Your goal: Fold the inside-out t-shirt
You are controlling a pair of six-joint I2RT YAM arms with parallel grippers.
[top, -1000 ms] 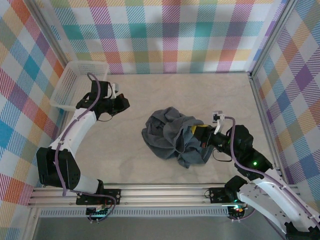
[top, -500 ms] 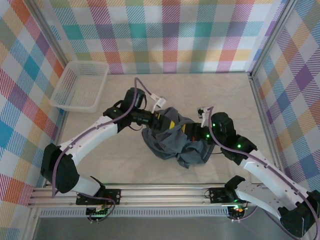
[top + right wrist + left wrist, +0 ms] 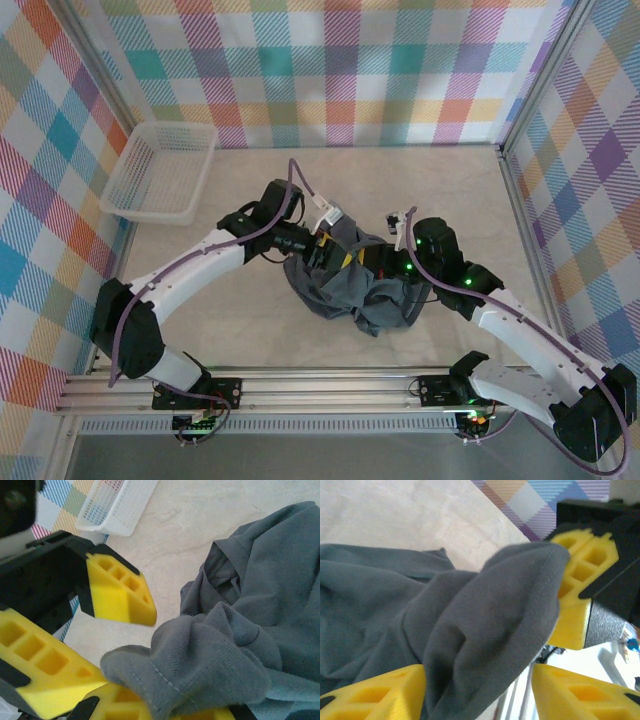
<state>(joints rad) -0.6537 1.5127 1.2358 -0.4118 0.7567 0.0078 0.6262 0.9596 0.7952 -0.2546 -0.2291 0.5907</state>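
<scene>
Currently crumpled grey t-shirt (image 3: 340, 292) lies mid table (image 3: 250, 335); right gripper (image 3: 120, 695) pinched tight on a raised fold of it, left gripper (image 3: 480, 695) fingers apart, straddling same fold; white basket (image 3: 160, 172) far-left corner
</scene>
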